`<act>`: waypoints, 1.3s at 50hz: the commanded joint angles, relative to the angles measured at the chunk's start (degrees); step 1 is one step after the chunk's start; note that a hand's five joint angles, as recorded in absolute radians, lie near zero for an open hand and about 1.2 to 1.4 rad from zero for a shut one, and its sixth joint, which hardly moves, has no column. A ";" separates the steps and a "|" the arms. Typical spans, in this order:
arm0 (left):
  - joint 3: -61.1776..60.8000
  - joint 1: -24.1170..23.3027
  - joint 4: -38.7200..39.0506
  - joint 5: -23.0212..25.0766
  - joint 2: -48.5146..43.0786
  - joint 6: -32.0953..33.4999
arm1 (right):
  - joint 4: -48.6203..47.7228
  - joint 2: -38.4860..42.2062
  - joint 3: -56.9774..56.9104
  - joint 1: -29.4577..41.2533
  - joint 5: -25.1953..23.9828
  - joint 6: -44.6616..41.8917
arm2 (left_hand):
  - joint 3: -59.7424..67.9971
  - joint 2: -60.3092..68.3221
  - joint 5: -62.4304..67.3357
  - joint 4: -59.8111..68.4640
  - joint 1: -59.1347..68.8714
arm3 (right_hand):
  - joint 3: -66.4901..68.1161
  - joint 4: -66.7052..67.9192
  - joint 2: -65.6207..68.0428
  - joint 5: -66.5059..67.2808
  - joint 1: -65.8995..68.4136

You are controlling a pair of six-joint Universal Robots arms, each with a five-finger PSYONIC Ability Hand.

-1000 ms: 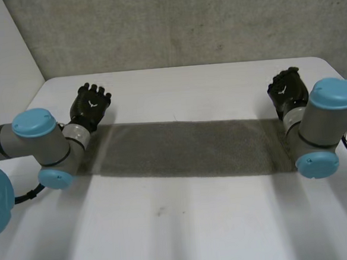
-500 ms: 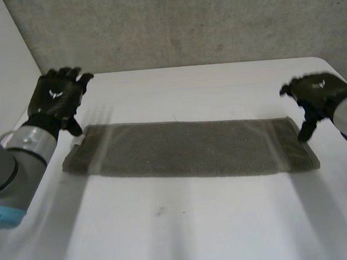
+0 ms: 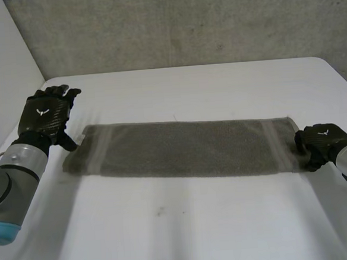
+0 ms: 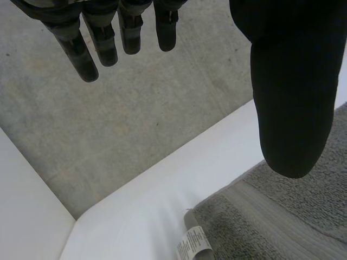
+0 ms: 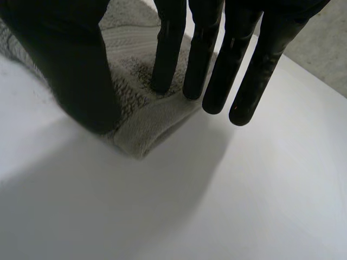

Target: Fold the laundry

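Note:
A long grey towel (image 3: 186,148) lies flat across the white table (image 3: 198,229), folded into a narrow strip. My left hand (image 3: 41,115) hovers open just beyond the towel's left end, fingers straight and spread, holding nothing. In the left wrist view its thumb (image 4: 293,81) hangs above the towel's corner (image 4: 282,216), where a white label (image 4: 192,246) sticks out. My right hand (image 3: 318,142) sits low at the towel's right end. In the right wrist view its thumb (image 5: 70,65) and fingers (image 5: 168,54) are still apart around the corner of the towel (image 5: 146,127).
A concrete wall (image 3: 184,22) rises behind the table's far edge, and a white wall (image 3: 2,70) stands at the left. Bare tabletop stretches in front of the towel and behind it.
Both arms have swung outward from the towel's ends. The left hand opened and drew back to the left. The right hand dropped to the right corner and began to close around it.

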 commanded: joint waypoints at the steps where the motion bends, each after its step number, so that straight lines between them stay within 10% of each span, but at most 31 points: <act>1: -0.38 -0.30 -0.04 0.12 -0.10 0.01 | 0.48 1.36 -0.90 -0.70 -0.31 -0.94 | 0.53 0.50 -1.57 0.39 -0.12 | 35.11 35.15 35.02 36.90 41.40; 26: -0.73 -0.39 -0.13 -0.05 0.34 0.01 | 1.27 -4.53 -10.04 -15.21 7.60 -11.57 | 0.53 0.50 -1.57 0.39 -0.12 | 35.18 35.22 35.10 36.97 41.48; 39: -0.73 -0.74 -0.21 -0.05 0.69 0.01 | -4.97 -10.15 -12.94 14.76 0.13 -2.61 | 0.53 0.50 -1.57 0.39 -0.12 | 35.18 35.22 35.10 36.97 41.48; 47: -1.25 -0.83 -0.48 0.03 1.13 0.01 | -12.09 4.85 -17.77 40.04 -3.56 -3.66 | 0.53 0.50 -1.57 0.39 -0.12 | 35.18 35.22 35.10 36.97 41.48; 54: -1.78 -1.35 -0.48 0.03 1.48 0.01 | -10.86 13.21 -18.92 46.31 -2.60 -8.40 | 0.53 0.50 -1.57 0.39 -0.12 | 35.18 35.22 35.10 36.97 41.48; 58: -2.75 -2.23 -0.48 0.12 1.57 0.01 | -9.71 13.49 -19.27 46.49 -0.57 -9.55 | 0.53 0.50 -1.57 0.39 -0.12 | 6.82 6.86 6.73 8.61 13.11; 60: -3.10 -4.07 -0.39 0.12 1.57 0.01 | -9.10 10.70 -19.36 46.40 2.92 -8.24 | 0.53 0.50 -1.57 0.39 -0.12 | -32.54 -32.50 -32.63 -30.75 -26.24; 65: -2.23 -8.19 -0.13 0.03 1.57 -0.08 | -7.70 2.79 -17.87 45.44 8.38 -1.58 | 0.53 0.50 -1.57 0.39 -0.12 | -34.82 -34.78 -34.90 -33.03 -28.52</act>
